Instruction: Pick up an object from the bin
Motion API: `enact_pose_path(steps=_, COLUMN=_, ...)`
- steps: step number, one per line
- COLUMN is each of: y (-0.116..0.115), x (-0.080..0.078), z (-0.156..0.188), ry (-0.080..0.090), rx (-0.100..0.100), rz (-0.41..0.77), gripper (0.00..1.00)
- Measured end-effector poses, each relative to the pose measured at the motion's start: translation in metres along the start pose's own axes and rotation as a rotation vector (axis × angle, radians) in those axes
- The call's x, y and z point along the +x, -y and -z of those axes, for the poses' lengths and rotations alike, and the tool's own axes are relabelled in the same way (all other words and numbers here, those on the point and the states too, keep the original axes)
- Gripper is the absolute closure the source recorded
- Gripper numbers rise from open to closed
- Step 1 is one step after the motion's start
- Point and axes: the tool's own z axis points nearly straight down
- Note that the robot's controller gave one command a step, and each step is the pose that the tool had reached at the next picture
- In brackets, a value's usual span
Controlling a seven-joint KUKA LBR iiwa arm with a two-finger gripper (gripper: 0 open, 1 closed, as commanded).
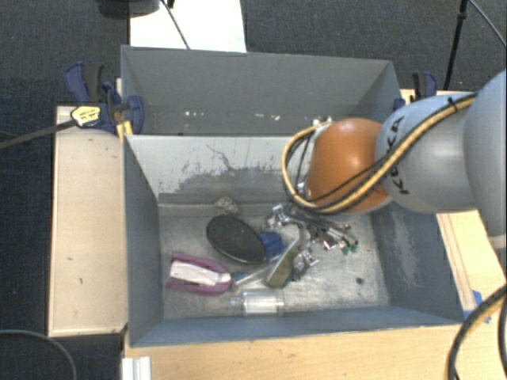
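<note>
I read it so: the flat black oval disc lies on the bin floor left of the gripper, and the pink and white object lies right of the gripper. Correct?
One part is wrong. The camera view shows the pink and white object also left of the gripper, farther left than the flat black oval disc, which does lie left of it.
</note>
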Motion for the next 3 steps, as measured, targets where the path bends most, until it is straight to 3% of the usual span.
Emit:
enact_pose_path(steps=1, y=0.001, x=0.0, z=0.0, ry=0.001, rx=0.0, rz=-0.004, gripper=1.0)
enact_pose_path(steps=2, y=-0.019, x=-0.032, z=0.081, ry=0.005, rx=0.0, rz=0.245, gripper=1.0)
enact_pose_path(steps=3, y=-0.017, x=-0.029, z=0.161, ry=0.007, rx=0.002, rz=0.297, gripper=1.0)
